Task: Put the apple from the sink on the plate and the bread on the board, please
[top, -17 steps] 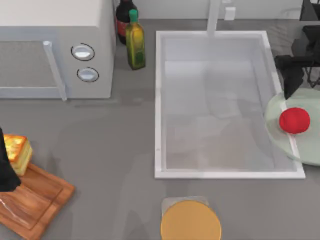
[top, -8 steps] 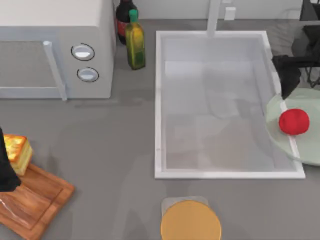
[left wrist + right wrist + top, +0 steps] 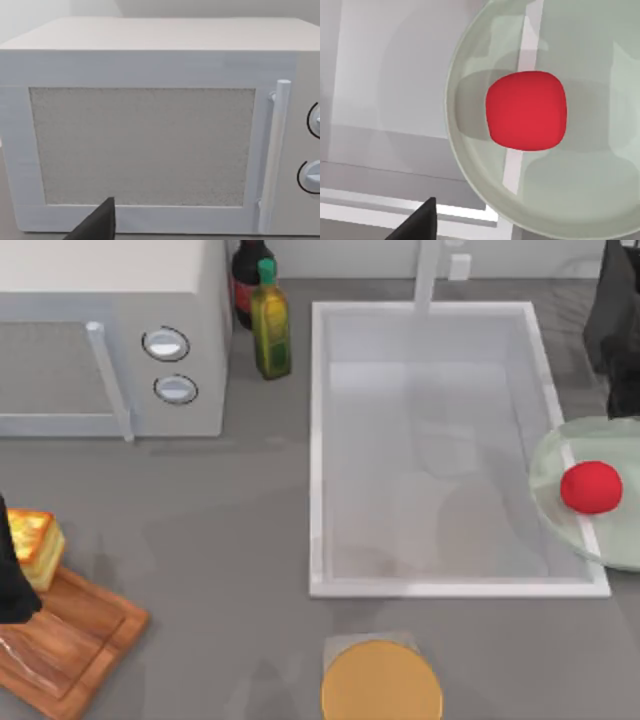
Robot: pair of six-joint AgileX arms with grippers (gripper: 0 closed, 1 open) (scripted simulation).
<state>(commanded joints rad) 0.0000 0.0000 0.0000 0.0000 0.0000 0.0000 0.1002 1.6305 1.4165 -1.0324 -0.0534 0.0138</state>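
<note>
The red apple (image 3: 590, 487) lies free on the pale green plate (image 3: 560, 455), which overlaps the right rim of the white sink (image 3: 318, 440). In the right wrist view the apple (image 3: 526, 110) rests on the plate (image 3: 470, 165) with one dark fingertip (image 3: 417, 222) well clear of it. My right gripper (image 3: 620, 370) hangs open behind the plate at the far right. The bread (image 3: 35, 543) sits on the far left corner of the wooden board (image 3: 75, 650). My left gripper (image 3: 10, 580) stands open at the table's left edge, beside the bread.
A white microwave (image 3: 100, 340) with two knobs fills the back left, and the left wrist view faces its door (image 3: 142, 145). Two bottles (image 3: 268, 325) stand between it and the sink. A round orange-tan disc (image 3: 381, 680) lies at the front.
My right arm has pulled back from the plate's edge toward the far right corner. The apple stays on the plate. The left arm, bread and board have not moved.
</note>
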